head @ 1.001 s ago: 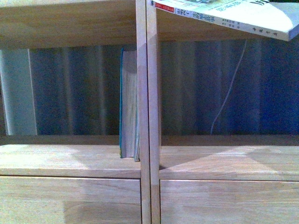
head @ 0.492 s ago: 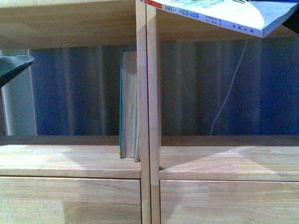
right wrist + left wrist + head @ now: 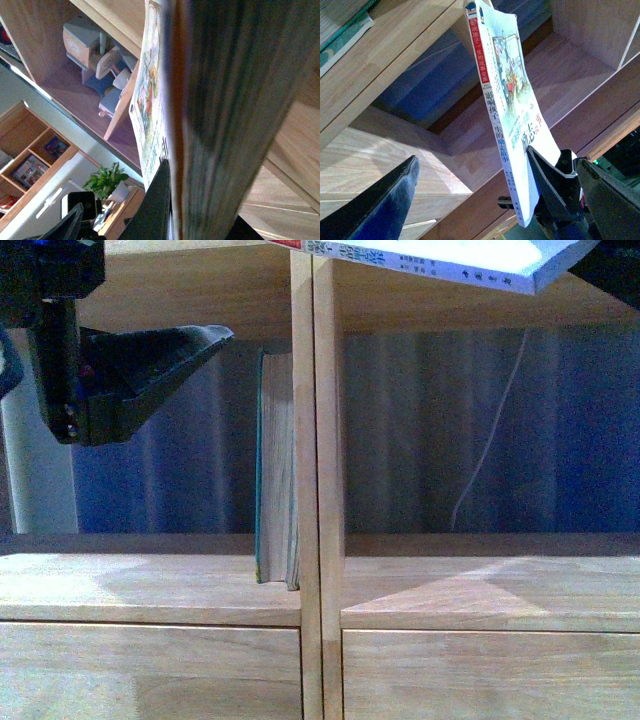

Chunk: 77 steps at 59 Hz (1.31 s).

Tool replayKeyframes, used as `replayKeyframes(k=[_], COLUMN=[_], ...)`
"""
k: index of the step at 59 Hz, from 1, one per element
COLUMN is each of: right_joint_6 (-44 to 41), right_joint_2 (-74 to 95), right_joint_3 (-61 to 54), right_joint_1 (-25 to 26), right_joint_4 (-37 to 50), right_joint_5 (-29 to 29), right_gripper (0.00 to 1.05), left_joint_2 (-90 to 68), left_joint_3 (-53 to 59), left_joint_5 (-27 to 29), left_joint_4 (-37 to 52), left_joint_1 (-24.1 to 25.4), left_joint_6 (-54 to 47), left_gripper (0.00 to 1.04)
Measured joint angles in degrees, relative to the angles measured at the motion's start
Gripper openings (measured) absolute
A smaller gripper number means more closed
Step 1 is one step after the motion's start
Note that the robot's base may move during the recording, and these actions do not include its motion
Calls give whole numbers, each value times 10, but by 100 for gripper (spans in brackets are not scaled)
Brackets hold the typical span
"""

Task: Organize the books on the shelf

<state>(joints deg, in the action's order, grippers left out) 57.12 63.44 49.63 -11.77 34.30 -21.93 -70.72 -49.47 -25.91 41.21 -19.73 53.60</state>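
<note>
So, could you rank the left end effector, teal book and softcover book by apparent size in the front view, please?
1. left end effector (nearest the camera)
2. teal book and softcover book: alike; softcover cropped.

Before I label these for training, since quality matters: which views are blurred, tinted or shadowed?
Front view: dim, blue cast, teal book soft-edged, angled shadows on the shelf board. Left wrist view: bright and sharp, softcover spine print readable. Right wrist view: an out-of-focus mass near the lens fills the middle; the softcover beside it is clearer.
</note>
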Motion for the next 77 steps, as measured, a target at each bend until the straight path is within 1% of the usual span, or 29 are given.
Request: replayKeyframes(k=[19,49,60,63,64,69,74,77], right_joint_6=[1,0,-2,-2,-2,-2,-2,-1], right_joint_2=[-40,-94,-103,-104,-104,-104,-104,-104], right_joint_3=[-29,-70,-76,-78,-78,-79,-80,-80], right_joint_1=[-29,-83,-90,-90,-90,-90,-89,-89], right_joint_4=[-15,-33,-37,-37,-37,-37,-37,-37], right_joint_5=[-16,-10,-4,-3,-3,-3,-2,-2], right_gripper=[7,7,7,7,7,7,7,7], left_joint_2=[-33,-55,-56,-56,-56,-56,-56,-56], left_joint_3=[-37,-61,-67,-68,-69,-69,-69,-69], left_joint_5=[1,23,37,42,45,45,53,54], left_joint_4=[-3,13,10,5,1,-4,-12,-13], left_joint_1=[-12,-50,-62,-64,-65,-68,-71,-72], left_joint_6=[-26,-42,-57,-61,-64,-72,-78,-80], left_gripper=[97,97,97,93,89,79,64,59])
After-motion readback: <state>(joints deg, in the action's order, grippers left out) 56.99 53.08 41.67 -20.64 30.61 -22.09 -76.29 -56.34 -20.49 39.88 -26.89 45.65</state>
